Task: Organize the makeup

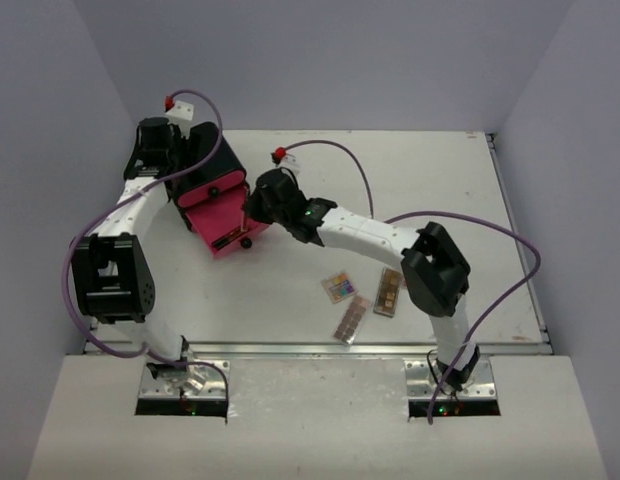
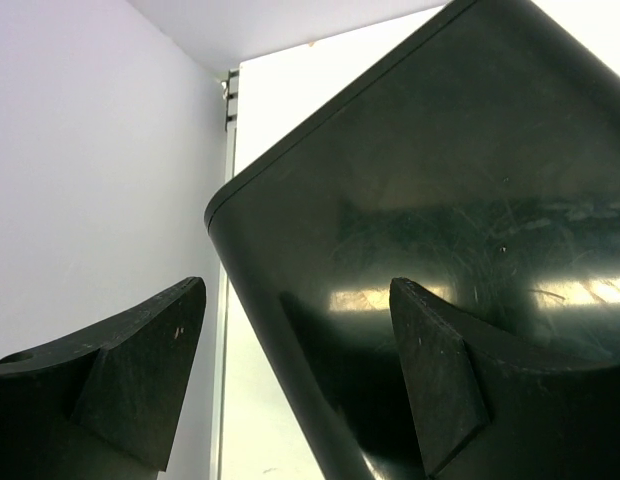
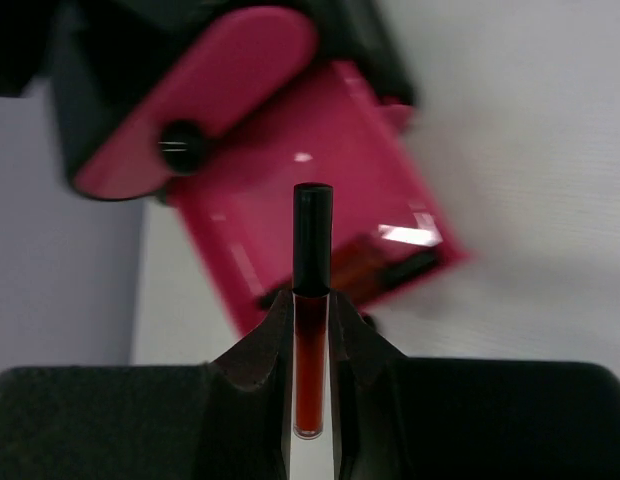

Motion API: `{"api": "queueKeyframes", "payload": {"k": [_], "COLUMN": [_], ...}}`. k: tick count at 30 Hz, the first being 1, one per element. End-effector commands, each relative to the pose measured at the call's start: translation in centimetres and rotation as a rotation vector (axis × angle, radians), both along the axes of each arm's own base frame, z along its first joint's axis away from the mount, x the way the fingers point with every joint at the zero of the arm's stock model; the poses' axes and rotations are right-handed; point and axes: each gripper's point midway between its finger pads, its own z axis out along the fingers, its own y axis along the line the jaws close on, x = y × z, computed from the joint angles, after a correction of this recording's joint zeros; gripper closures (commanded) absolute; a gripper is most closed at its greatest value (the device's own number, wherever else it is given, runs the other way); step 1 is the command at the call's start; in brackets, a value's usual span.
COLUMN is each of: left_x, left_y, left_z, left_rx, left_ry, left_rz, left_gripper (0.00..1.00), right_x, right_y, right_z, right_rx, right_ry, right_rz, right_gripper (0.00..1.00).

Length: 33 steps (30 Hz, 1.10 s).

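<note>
Three items (square multicolour palette, two long brownish palettes) lie on the white bench, enclosed by plain pale walls. The right tool pinches a red stick above the open pink drawer. The left tool stands spread at the black box.

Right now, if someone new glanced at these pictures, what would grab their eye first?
The bright pink drawer pulled out of the black box at the table's far left stands out most. Right beside it, the right tool is shut on a slim red stick with a black cap. A square multicolour palette and two brownish palettes lie near the front edge.
</note>
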Motion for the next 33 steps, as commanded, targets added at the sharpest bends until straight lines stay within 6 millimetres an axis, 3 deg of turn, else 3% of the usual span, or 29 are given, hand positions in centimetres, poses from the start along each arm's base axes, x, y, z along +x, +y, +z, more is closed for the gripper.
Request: {"api": "queueKeyframes", "payload": {"k": [1, 2, 8, 13, 14, 15, 16, 17, 18, 22, 24, 28, 31, 33], "left_x": [-0.4, -0.5, -0.6, -0.8, -0.8, -0.9, -0.9, -0.9, -0.9, -1.0, -1.0, -0.9, -0.8, -0.8], "left_y": [-0.3, -0.3, -0.5, -0.6, -0.7, -0.6, -0.6, -0.6, -0.5, -0.5, -0.6, -0.6, -0.5, -0.5], "left_z": [-2.0, -2.1, -2.3, -2.6, -2.7, -2.7, -2.7, -2.8, -2.9, -2.7, -2.6, -3.1, -3.7, -4.0], "left_rx": [-0.033, -0.038, -0.046, -0.051, -0.051, -0.048, -0.045, -0.042, -0.039, -0.038, -0.04, -0.042, -0.044, -0.046], "left_ry": [0.031, 0.033, 0.032, 0.039, 0.041, 0.04, 0.041, 0.043, 0.045, 0.041, 0.041, 0.047, 0.059, 0.063], "left_rz": [-0.018, -0.021, -0.028, -0.035, -0.037, -0.039, -0.039, -0.038, -0.037, -0.039, -0.042, -0.043, -0.04, -0.039], "left_gripper": [0.26, 0.27, 0.27, 0.27, 0.27, 0.27, 0.27, 0.27, 0.27, 0.27, 0.27, 0.27, 0.27, 0.27], "right_x": [1.9, 2.0, 1.9, 3.0, 3.2, 3.4, 3.5, 3.5, 3.4, 3.1, 2.9, 1.2, -0.3, -1.2], "right_y": [6.5, 7.0, 8.7, 8.8, 9.0, 9.4, 9.8, 10.0, 10.1, 9.9, 10.4, 12.3, 12.6, 11.9], "right_z": [1.7, 0.5, -1.5, -2.2, -2.1, -1.7, -1.5, -1.9, -2.4, -2.9, -1.7, 4.5, 8.0, 8.8], "right_rx": [0.128, 0.107, 0.151, 0.133, 0.126, 0.13, 0.134, 0.131, 0.126, 0.1, 0.119, 0.146, 0.119, 0.075], "right_ry": [-0.017, -0.002, 0.033, -0.024, -0.033, -0.044, -0.05, -0.044, -0.035, -0.039, -0.074, -0.272, -0.395, -0.45], "right_rz": [-0.024, -0.028, -0.047, -0.068, -0.063, -0.05, -0.037, -0.029, -0.024, 0.004, 0.046, 0.247, 0.381, 0.441], "right_gripper": [1.0, 1.0, 1.0, 1.0, 0.96, 0.76, 0.62, 0.51, 0.32, 0.18, 0.18, 0.27, 0.38, 0.39]}}
